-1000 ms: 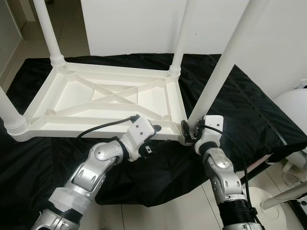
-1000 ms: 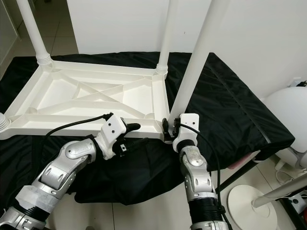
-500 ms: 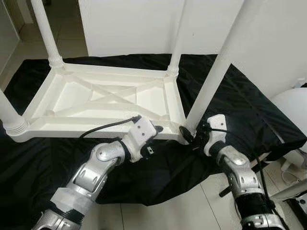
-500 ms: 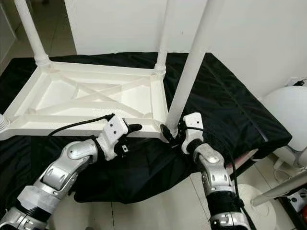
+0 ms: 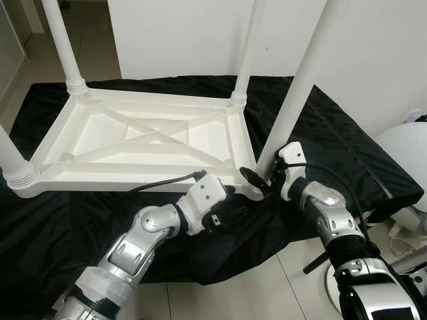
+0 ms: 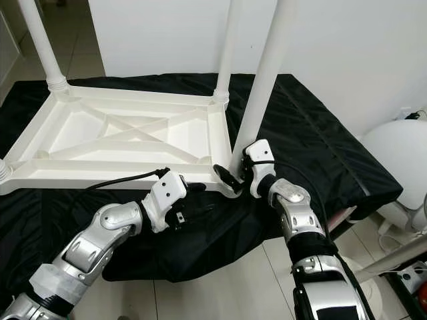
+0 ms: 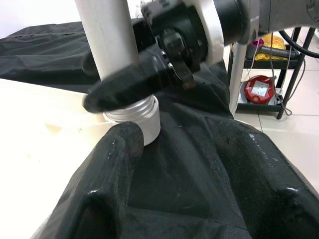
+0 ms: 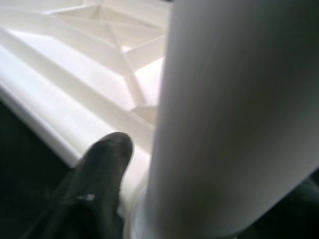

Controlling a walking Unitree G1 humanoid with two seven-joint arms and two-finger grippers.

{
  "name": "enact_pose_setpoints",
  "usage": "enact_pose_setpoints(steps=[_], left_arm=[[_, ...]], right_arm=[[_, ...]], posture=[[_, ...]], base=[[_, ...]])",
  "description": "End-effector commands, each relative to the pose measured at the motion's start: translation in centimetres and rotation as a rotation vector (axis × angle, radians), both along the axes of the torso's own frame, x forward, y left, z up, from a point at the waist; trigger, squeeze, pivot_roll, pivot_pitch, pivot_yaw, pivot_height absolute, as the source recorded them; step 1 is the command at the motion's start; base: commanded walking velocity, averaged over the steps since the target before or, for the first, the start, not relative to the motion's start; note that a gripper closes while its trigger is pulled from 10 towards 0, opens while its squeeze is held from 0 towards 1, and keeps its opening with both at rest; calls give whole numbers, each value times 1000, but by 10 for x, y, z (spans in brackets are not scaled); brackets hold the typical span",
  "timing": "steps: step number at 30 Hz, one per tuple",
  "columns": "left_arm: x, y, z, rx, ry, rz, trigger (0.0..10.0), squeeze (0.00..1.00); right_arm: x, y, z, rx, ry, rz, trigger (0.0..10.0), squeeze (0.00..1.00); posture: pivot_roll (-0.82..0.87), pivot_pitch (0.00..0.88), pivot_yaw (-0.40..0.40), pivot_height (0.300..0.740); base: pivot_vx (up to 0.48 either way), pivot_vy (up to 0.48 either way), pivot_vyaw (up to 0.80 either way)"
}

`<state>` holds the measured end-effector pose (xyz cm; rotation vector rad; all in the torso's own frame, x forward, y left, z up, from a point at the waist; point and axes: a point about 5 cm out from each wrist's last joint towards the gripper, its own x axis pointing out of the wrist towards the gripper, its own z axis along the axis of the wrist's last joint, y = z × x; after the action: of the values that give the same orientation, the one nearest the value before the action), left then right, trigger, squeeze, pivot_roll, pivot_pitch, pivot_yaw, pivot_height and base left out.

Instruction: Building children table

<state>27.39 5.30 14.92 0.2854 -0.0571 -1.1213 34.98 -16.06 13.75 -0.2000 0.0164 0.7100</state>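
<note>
A white plastic children's table (image 5: 120,179) lies upside down on a black cloth (image 5: 347,147), with its legs pointing up. The near right leg (image 5: 293,93) stands in the corner socket on a ribbed collar (image 7: 137,112). My right gripper (image 5: 261,179) is open around this leg just above the collar, one finger (image 7: 124,84) lying across it. My left gripper (image 5: 232,203) is open and low over the cloth, just in front of that same corner. Its fingers (image 7: 114,164) are spread with only cloth between them.
Three more legs stand at the far left (image 5: 63,47), far right (image 5: 247,53) and near left (image 5: 13,160) corners. A white wall panel rises behind. A white round object (image 5: 407,153) sits to the right, and a low cart (image 7: 259,89) stands on the tiled floor.
My right gripper has turned at the table's corner, open around the leg's base. My left gripper has slid right along the front edge toward that corner.
</note>
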Motion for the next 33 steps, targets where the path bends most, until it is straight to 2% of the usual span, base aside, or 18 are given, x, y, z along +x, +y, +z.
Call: enact_pose_setpoints(steps=[1,9,14,15,16,17,19,22,23,25,33], left_arm=[[-2,-3,1,14,-8,-44,10000,0],[-2,-1,1,14,-7,-35,10000,0],[-2,0,1,13,-8,-28,10000,0],[-2,0,1,13,-8,-26,10000,0],[-2,0,1,13,-8,-26,10000,0],[-2,1,1,12,-7,-23,10000,0],[-2,1,1,12,-7,-23,10000,0],[-2,3,3,-4,6,-16,10000,0],[-2,3,3,-4,6,-16,10000,0],[-2,3,3,-8,8,-13,10000,0],[-2,3,2,-5,9,-16,10000,0]], right_arm=[[0,0,-1,-22,9,27,0,0],[2,-5,-7,-22,46,26,0,0],[3,-9,-10,-4,62,-15,0,0],[4,-10,-10,10,66,-39,10000,0],[4,-10,-10,10,66,-39,10000,0],[5,-11,-9,18,62,-91,10000,0],[5,-11,-9,18,62,-91,10000,0],[9,-13,-6,41,36,-233,10000,0],[9,-13,-6,41,36,-233,10000,0],[9,-12,-6,58,35,-320,10000,0],[5,-8,-9,109,36,-464,10000,0]], posture=[[-10,0,-79,740],[-2,0,-85,740],[-1,0,-86,740],[0,0,-87,740],[0,0,-87,740],[-1,0,-86,740],[-1,0,-86,740],[-4,0,-83,740],[-4,0,-83,740],[-6,0,-84,740],[-8,0,-84,740]], base=[[0,0,0],[0,0,0],[0,0,0],[0,0,0],[0,0,0],[0,0,0],[0,0,0],[0,0,0],[0,0,0],[0,0,0],[0,0,0]])
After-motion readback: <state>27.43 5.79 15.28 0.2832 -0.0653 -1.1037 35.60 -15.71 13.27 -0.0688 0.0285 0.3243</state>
